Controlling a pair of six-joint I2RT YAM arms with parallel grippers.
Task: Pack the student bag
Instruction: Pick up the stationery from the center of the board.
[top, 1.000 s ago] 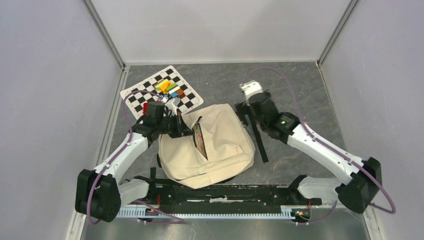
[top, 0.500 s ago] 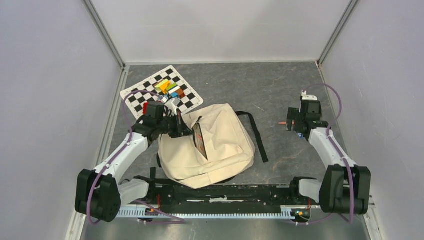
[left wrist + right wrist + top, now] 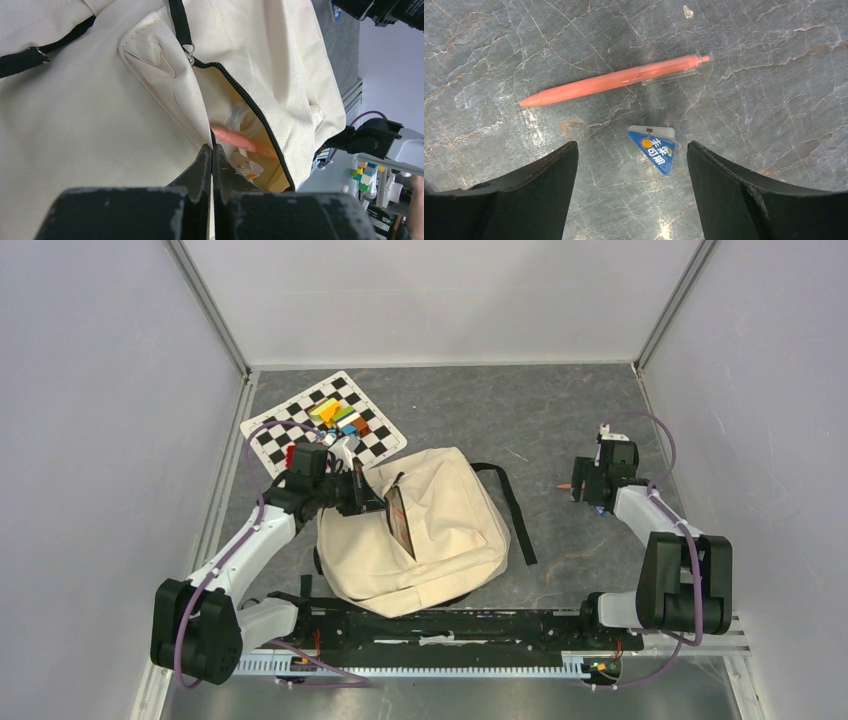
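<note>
**A:** Where's the student bag?

**B:** Centre of the top view, lying on the worktop. It's soft, light canvas. The left end effector is clamped on its zip edge, probably fabric only. The right end effector gapes above a small blue-and-white triangular item.

**A:** Take it by the seams or straps, since the cloth sags.

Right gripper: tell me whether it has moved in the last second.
Yes. The right gripper swung right, away from the student bag toward the right wall.
</note>
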